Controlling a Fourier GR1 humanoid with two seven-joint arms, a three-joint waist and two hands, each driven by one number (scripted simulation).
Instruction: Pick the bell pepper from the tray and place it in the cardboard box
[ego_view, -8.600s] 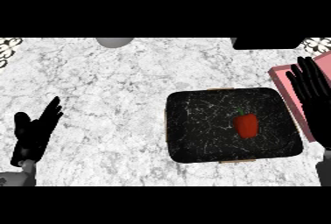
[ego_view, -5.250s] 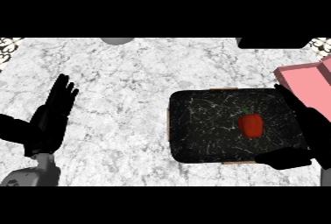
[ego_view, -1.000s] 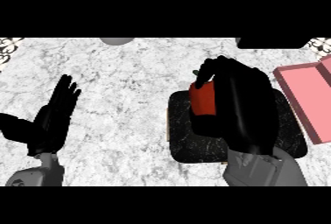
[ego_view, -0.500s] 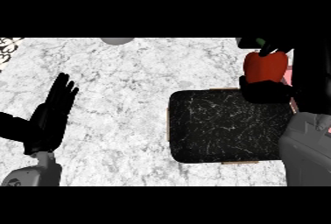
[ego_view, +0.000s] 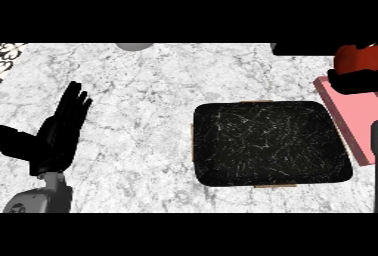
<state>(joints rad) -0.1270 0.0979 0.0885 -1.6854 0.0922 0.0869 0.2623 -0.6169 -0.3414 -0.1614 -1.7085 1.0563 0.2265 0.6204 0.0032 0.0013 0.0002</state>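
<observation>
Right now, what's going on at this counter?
The right robot hand is curled round a red bell pepper and holds it at the view's upper right, by the far end of a flat pink box. The square black tray in the middle of the white marble counter has nothing in it, so the pepper is out of it but not yet set down in the box. The left robot hand rests open at the left, fingers up.

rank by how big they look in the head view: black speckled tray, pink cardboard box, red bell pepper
Black speckled tray, largest.
Pink cardboard box, cut off at the edge.
Red bell pepper, smallest, partly hidden and held nearer the camera.
</observation>
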